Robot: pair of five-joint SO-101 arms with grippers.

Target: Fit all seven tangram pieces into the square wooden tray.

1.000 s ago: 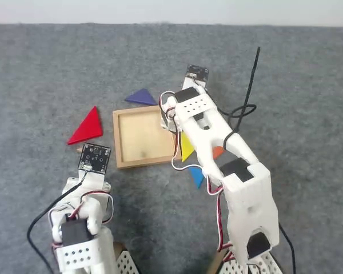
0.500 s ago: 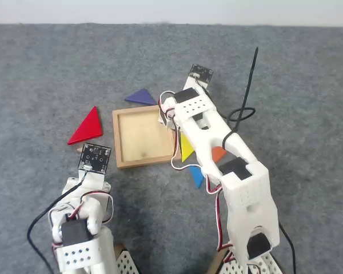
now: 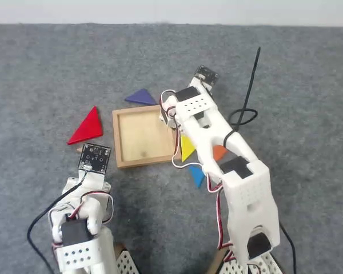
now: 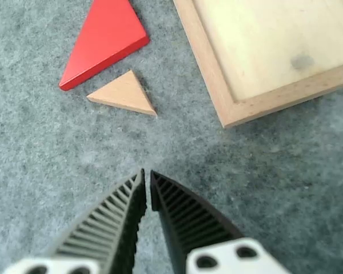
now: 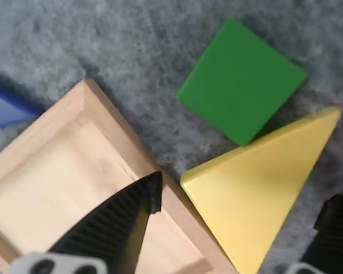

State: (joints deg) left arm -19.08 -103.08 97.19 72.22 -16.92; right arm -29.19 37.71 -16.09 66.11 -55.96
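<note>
The square wooden tray (image 3: pixel 121 137) lies mid-table with nothing in it. My right gripper (image 5: pixel 243 208) hangs open over the tray's right rim (image 5: pixel 120 117), one finger above the tray and the other past the yellow triangle (image 5: pixel 263 182). A green square (image 5: pixel 242 80) lies just beyond the yellow piece. My left gripper (image 4: pixel 147 174) is shut and holds nothing, low over the carpet near the tray's front left corner (image 4: pixel 231 111). Ahead of it lie a small tan triangle (image 4: pixel 124 94) and a red triangle (image 4: pixel 106 40). A dark blue triangle (image 3: pixel 141 97) sits behind the tray.
A blue piece (image 3: pixel 196 176) and an orange piece (image 3: pixel 218 152) lie right of the tray, partly under the right arm (image 3: pixel 206 128). A black cable (image 3: pixel 247 103) loops beside that arm. Grey carpet covers the table, with open room to the far left and right.
The right arm's wrist has swung slightly to the right over the tray's right edge. The left arm and the pieces have stayed put.
</note>
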